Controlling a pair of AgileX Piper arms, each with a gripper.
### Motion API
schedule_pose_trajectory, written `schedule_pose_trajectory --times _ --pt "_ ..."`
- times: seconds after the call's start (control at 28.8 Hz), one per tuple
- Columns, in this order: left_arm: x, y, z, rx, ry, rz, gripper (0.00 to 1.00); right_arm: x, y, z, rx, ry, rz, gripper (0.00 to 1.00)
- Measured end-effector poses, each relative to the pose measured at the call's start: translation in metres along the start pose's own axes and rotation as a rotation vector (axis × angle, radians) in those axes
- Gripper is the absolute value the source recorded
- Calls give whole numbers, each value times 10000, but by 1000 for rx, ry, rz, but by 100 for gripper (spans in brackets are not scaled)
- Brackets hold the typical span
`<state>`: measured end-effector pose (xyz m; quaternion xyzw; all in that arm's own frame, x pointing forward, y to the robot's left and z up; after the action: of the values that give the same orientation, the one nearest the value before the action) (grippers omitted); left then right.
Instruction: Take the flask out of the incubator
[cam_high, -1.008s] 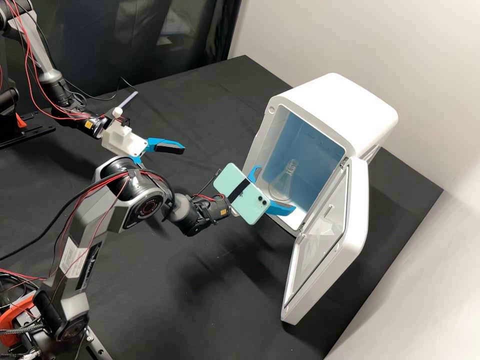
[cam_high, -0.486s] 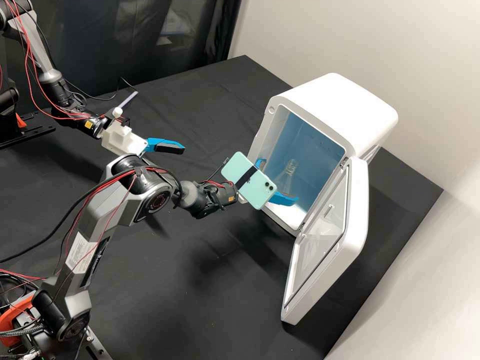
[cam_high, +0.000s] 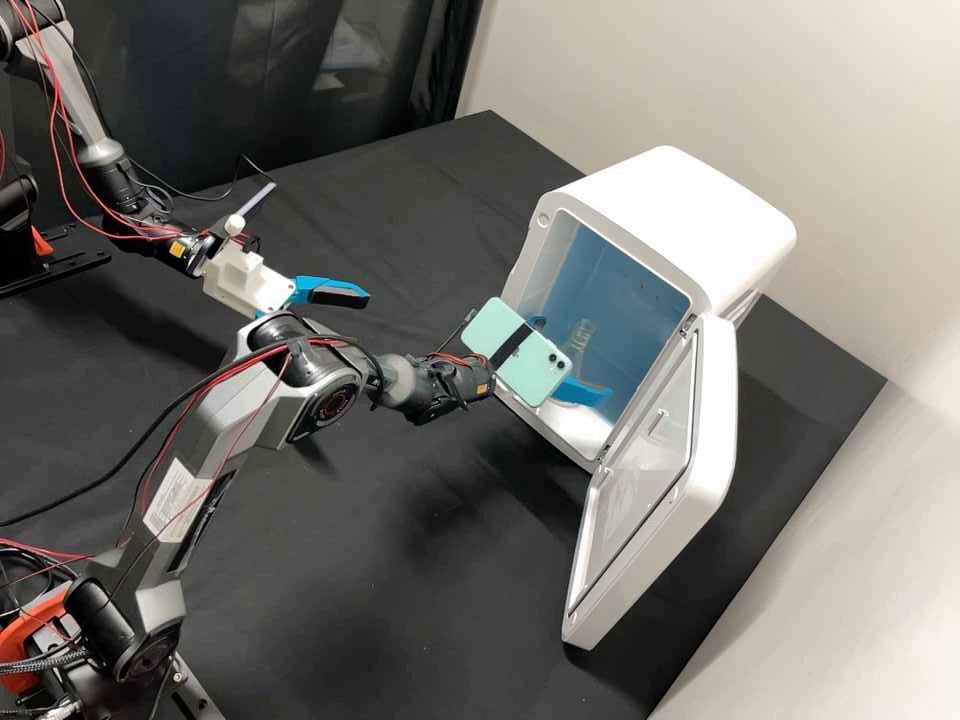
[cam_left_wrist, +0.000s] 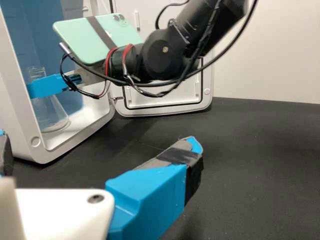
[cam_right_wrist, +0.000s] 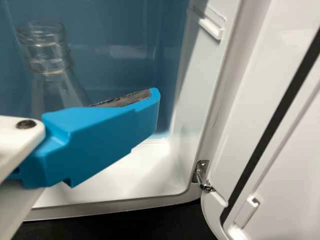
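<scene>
We see a clear glass conical flask (cam_high: 578, 335) standing inside the white, blue-lined incubator (cam_high: 680, 210) on the black desk (cam_high: 400, 520). The right claw (cam_high: 565, 360) is spread wide just beside it. The right wrist view gives us its ribbed neck, the left wrist view its wide base. The left claw (cam_high: 325, 300), fingers apart, hangs far left.
</scene>
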<state>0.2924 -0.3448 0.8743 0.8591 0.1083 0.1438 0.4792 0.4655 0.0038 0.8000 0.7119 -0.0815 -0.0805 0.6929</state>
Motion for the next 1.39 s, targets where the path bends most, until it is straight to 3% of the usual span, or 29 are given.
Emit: schedule_pose_trajectory --times 0.1,0.63,0.73,0.97,1.01,1.39 --pt "0 0 0 0 0 0 100 64 27 -34 16 -6 8 100" --pt "1 -3 16 1 -5 -1 100 388 57 -138 -6 -45 20 100" --pt "0 -3 13 1 -4 -1 100 423 23 -158 -13 -50 18 100" --pt "1 -6 27 1 -9 -2 100 472 -124 -180 -51 -64 -27 100" --pt "1 -5 26 1 -8 -2 100 474 -143 -176 -52 -66 -32 0" --pt "1 -6 28 1 -9 -2 100 508 -199 -178 -61 -65 -40 0"
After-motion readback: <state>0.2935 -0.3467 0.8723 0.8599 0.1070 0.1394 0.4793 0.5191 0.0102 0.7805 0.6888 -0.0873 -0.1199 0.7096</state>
